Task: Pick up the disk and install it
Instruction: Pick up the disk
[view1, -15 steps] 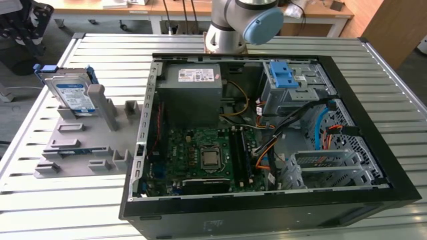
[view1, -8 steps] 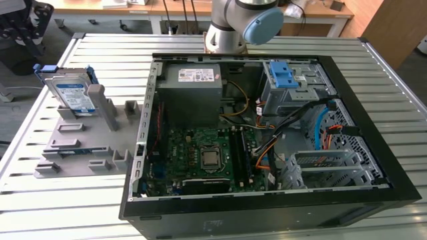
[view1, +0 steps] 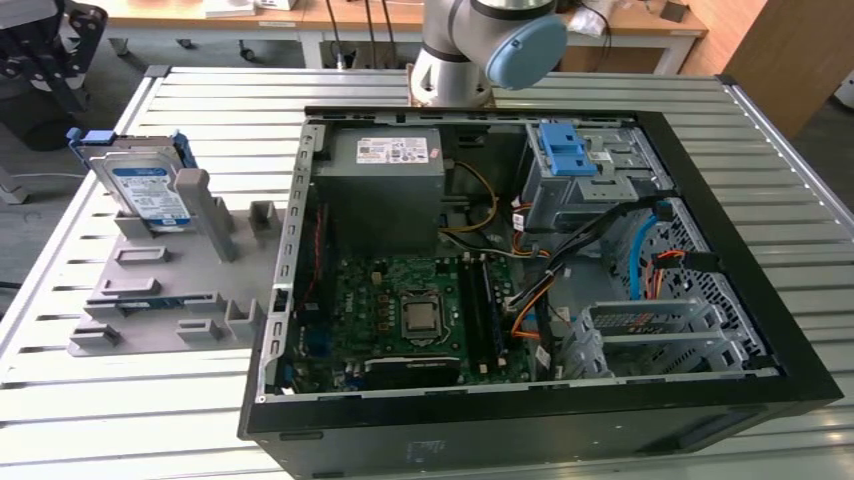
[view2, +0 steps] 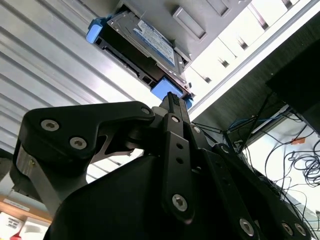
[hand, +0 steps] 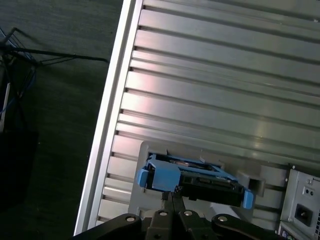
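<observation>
We are at pick-up: our hand (hand: 170, 196), closed and empty, hangs near the disk (view1: 144, 186); grasping needs it open.

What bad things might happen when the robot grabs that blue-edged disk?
The disk leans in its grey holder, so an off-centre grab might tip or jam it. The gripper sits close to the disk's blue frame and might knock it. Loose cables cross the open case and might snag it.

Slatted table (view1: 134, 420) under grey fixture (view1: 147, 290), computer case (view1: 467, 440)
</observation>
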